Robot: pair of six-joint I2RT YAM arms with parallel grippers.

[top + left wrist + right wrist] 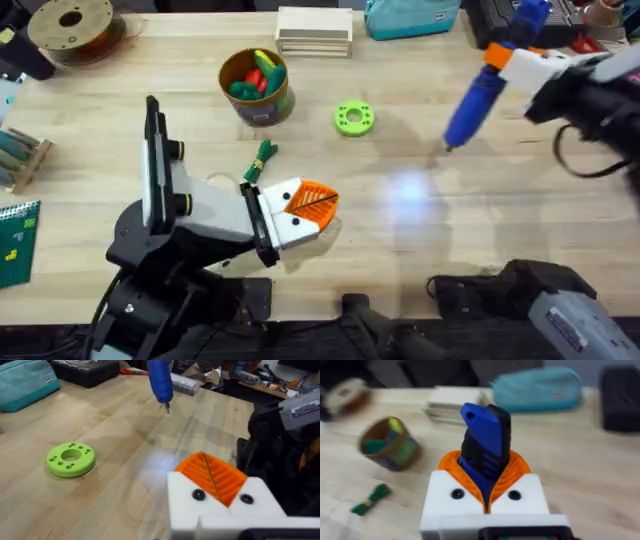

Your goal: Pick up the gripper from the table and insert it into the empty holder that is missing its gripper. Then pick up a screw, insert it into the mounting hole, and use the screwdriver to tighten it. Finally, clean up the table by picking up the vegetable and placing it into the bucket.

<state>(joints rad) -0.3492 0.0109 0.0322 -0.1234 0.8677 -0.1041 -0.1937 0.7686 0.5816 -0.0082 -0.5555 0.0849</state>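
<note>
My right gripper [507, 58] [485, 462] is shut on the blue screwdriver [474, 102] [485, 442], held tilted above the table's right side with its thin tip [167, 407] pointing down. At the table's middle, my left gripper [322, 203] [203, 457] is shut, its two orange ribbed fingers [220, 480] pressed together in the white holder [285, 225] [220, 510], with a dark screw head on each side. The dark green vegetable [262, 160] [371, 499] lies on the wood just beyond the left gripper. Behind it stands the brown-orange bucket [262, 105] [387, 445], holding toy produce.
A bright-green disc [353, 118] [71, 459] with holes lies right of the bucket. At the far edge are a stack of pale boards [314, 30], a teal pouch [410, 18] [25, 382] and a filament spool [70, 25]. Bare wood lies under the screwdriver.
</note>
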